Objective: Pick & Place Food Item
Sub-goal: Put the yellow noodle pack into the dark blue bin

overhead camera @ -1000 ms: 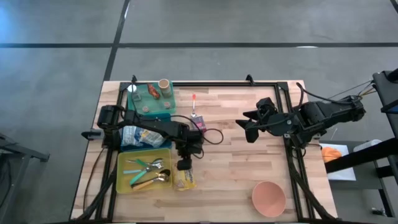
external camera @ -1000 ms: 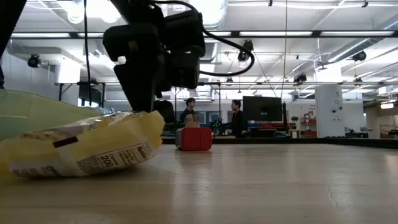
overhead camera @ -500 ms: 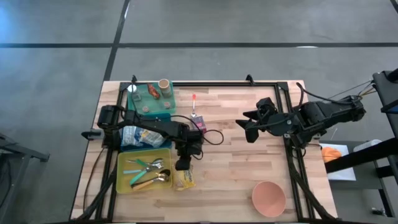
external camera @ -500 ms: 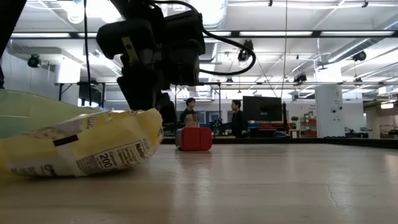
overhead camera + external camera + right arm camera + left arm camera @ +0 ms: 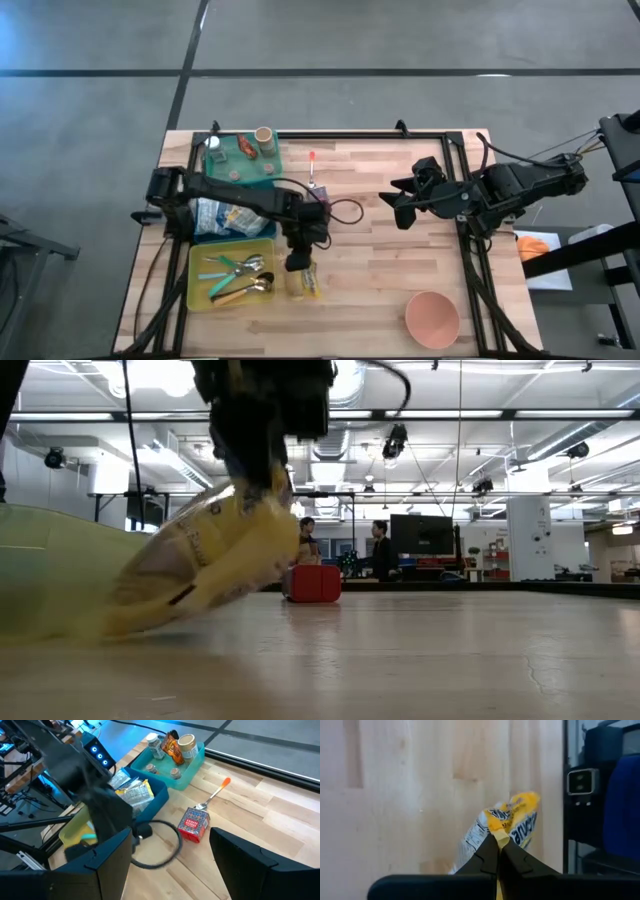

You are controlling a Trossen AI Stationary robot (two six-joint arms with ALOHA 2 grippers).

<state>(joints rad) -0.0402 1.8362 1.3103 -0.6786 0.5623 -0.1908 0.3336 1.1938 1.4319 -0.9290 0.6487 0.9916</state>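
We see a yellow snack bag [image 5: 303,281] with dark print and a white panel, crinkled and pinched at its upper edge by the left claw [image 5: 297,263], whose fingers [image 5: 488,856] are pressed together on the foil. In the low view the bag [image 5: 205,565] hangs tilted, its upper corner raised under the claw while its lower end lies down at the surface. From above it lies just beside the yellow tray [image 5: 197,272], at the front of the surface, left of the middle.

The right claw [image 5: 400,207] hovers over the right half of the surface with its fingers apart and nothing between them.

The surface [image 5: 380,280] is pale wooden planks with a black frame around it. The yellow tray holds cutlery [image 5: 238,276]. Behind it a blue bin [image 5: 198,232] holds wrapped packets, and farther back a teal tray [image 5: 262,172] holds small jars and items. A small red box [image 5: 319,197] stands near the middle with an orange-tipped spoon [image 5: 312,166] just behind it, and a black cable [image 5: 345,214] loops close by. A pink bowl [image 5: 432,318] sits at the front right.

Beyond the surface we see a large hall with ceiling lights, a dark screen [image 5: 421,534] and two people [image 5: 380,550] standing far off.
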